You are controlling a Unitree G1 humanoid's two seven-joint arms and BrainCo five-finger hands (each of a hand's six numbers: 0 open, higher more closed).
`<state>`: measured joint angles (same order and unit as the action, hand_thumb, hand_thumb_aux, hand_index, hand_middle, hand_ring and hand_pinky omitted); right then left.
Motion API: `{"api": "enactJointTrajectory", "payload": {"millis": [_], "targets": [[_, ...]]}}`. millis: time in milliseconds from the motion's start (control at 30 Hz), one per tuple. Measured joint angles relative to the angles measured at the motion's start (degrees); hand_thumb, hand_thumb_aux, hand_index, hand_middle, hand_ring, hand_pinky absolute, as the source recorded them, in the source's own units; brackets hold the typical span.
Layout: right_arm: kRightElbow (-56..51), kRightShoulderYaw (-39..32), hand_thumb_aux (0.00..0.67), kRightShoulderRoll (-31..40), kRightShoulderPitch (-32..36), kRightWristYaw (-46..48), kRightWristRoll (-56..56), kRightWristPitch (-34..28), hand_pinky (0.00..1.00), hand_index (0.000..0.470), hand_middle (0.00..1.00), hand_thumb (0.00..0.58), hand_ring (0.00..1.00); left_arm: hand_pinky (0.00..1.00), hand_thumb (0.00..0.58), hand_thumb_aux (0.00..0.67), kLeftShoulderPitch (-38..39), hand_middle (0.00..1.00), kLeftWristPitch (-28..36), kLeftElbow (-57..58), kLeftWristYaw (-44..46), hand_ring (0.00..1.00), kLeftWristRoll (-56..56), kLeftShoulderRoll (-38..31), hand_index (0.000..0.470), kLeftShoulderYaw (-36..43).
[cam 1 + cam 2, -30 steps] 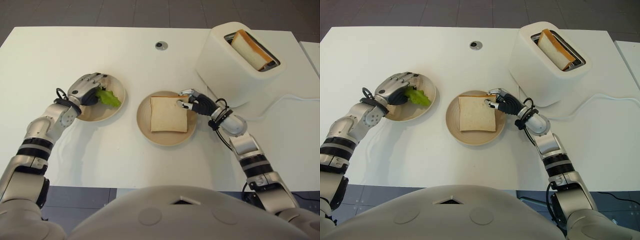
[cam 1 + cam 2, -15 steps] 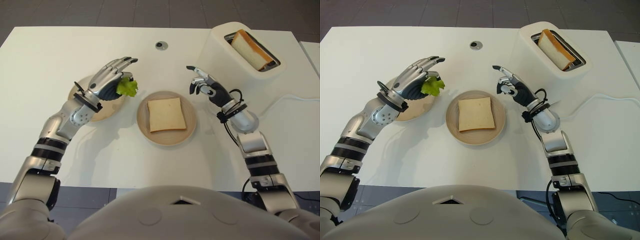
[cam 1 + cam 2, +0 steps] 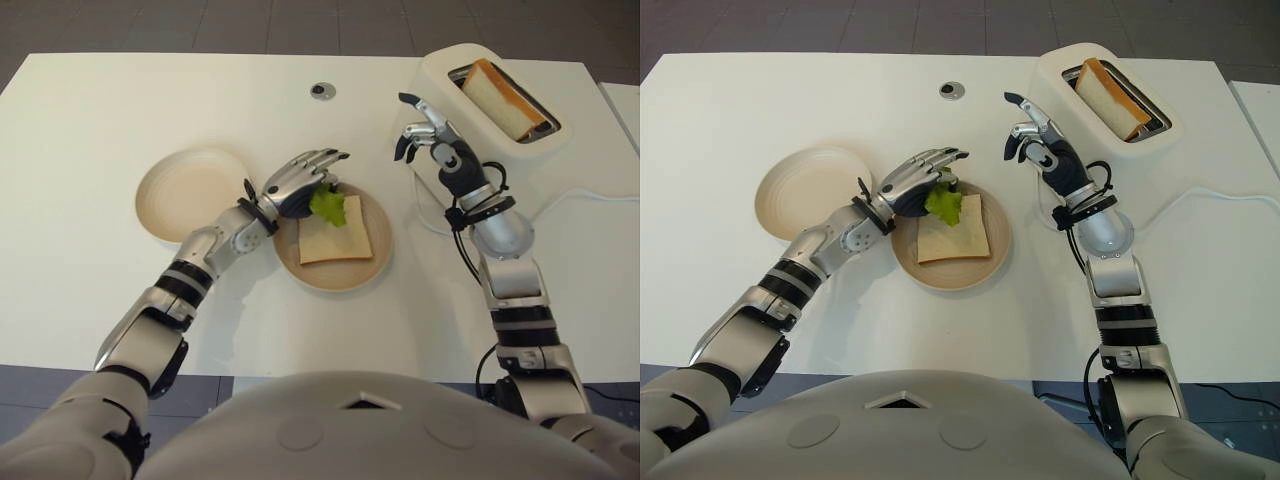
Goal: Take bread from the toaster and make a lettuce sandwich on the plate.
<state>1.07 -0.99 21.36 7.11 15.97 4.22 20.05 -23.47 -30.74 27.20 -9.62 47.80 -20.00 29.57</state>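
A slice of bread (image 3: 335, 230) lies flat on the round beige plate (image 3: 380, 262) at the table's middle. My left hand (image 3: 295, 185) hovers over the plate's upper left rim, holding a green lettuce leaf (image 3: 326, 204) that hangs above the slice's top left corner. The white toaster (image 3: 475, 125) stands at the back right with a second slice of bread (image 3: 501, 97) sticking up from its slot. My right hand (image 3: 432, 143) is raised just left of the toaster, fingers spread and holding nothing.
A second beige plate (image 3: 192, 190) sits bare to the left. A small round grommet (image 3: 322, 91) is set in the table near the far edge. The toaster's white cable (image 3: 590, 197) runs off to the right.
My left hand lifted the lettuce off the left plate and carried it right, over the bread. My right hand let go of the slice and rose toward the toaster.
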Motion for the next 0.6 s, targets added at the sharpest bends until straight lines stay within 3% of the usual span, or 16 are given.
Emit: {"api": "enactJointTrajectory", "payload": {"millis": [67, 133, 167, 200, 267, 333, 367, 600], "targets": [[0.29, 0.06, 0.0, 0.0, 0.0, 0.0, -0.01, -0.16, 0.56, 0.0, 0.56, 0.0, 0.56, 0.0, 0.566, 0.565, 0.18, 0.0, -0.68, -0.21, 0.42, 0.0, -0.03, 0.08, 0.396, 0.91], [0.3, 0.12, 0.0, -0.01, 0.0, 0.04, -0.02, -0.33, 0.56, 0.0, 0.56, 0.0, 0.56, 0.0, 0.534, 0.481, 0.58, 0.0, -1.74, -0.85, 1.3, 0.0, -0.58, 0.14, 0.337, 1.59], [0.3, 0.27, 0.0, -0.01, -0.01, 0.06, -0.02, -0.35, 0.56, 0.0, 0.56, 0.0, 0.56, 0.0, 0.491, 0.407, 0.73, 0.0, -2.02, -0.93, 1.43, 0.0, -0.69, 0.17, 0.286, 1.64], [0.3, 0.44, 0.0, 0.0, -0.01, 0.07, -0.04, -0.36, 0.56, 0.0, 0.56, 0.0, 0.56, 0.0, 0.436, 0.336, 0.81, 0.0, -2.1, -0.95, 1.52, 0.0, -0.73, 0.16, 0.236, 1.64], [0.3, 0.48, 0.0, 0.0, -0.01, 0.14, -0.05, -0.37, 0.56, 0.0, 0.56, 0.0, 0.56, 0.0, 0.223, 0.145, 0.83, 0.0, -2.14, -0.95, 1.61, 0.0, -0.73, 0.17, 0.101, 1.65], [0.3, 0.6, 0.0, 0.0, -0.01, 0.26, -0.27, -0.4, 0.56, 0.0, 0.56, 0.0, 0.56, 0.0, 0.053, 0.032, 0.85, 0.0, -2.14, -0.95, 1.62, 0.0, -0.73, 0.17, 0.022, 1.65], [0.35, 0.66, 0.0, 0.0, -0.01, 0.32, -0.63, -0.45, 0.56, 0.0, 0.56, 0.0, 0.56, 0.0, 0.005, 0.003, 0.89, 0.0, -2.15, -1.06, 1.71, 0.0, -0.73, 0.15, 0.002, 1.65], [0.89, 1.53, 0.0, 0.03, 0.01, 0.65, -1.08, -0.6, 0.56, 0.0, 0.56, 0.0, 0.56, 0.0, 0.0, 0.0, 3.16, 0.0, -3.97, -5.01, 6.28, 0.0, -3.72, -1.75, 0.0, 1.57]]}}
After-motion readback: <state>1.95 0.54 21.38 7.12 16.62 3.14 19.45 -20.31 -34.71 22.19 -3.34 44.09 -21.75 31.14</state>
